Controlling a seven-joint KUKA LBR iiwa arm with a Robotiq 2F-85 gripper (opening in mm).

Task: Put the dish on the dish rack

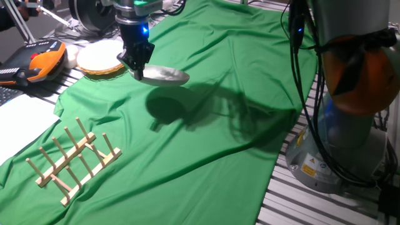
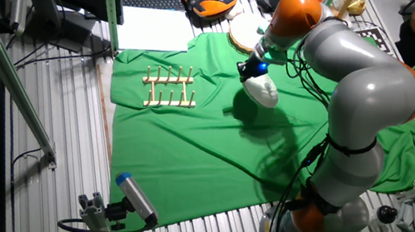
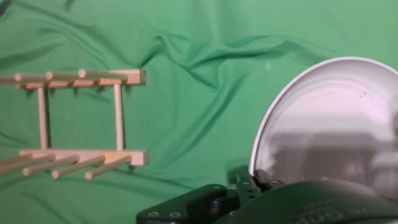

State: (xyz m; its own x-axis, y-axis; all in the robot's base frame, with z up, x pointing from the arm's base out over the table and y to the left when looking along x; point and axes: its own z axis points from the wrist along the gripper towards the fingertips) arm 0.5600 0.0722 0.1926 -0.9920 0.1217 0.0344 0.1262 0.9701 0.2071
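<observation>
One fixed view: dish (image 1: 164,75) is held at its rim by the gripper (image 1: 138,67), clear of the green cloth (image 1: 206,125), lying near flat; its shadow is cast on the cloth below.
Rack, same view: rack (image 1: 72,161) is seen well apart from the dish, at the near left of the cloth, pegs upright, no dish in it.
Bystander item: wicker-rimmed disc (image 1: 100,58) is seen behind the gripper, off the cloth.
Other fixed view: dish (image 2: 261,90) is carried in the air, right of the rack (image 2: 169,87); jaws are clamped on its edge.
Hand view: dish (image 3: 329,118) fills the right; rack (image 3: 81,121) lies left, both rails visible.
Step judged: carry to rack.
Advice: dish to be tipped on edge, lined up with a gap between peg rows, then lowered slowly before release.
</observation>
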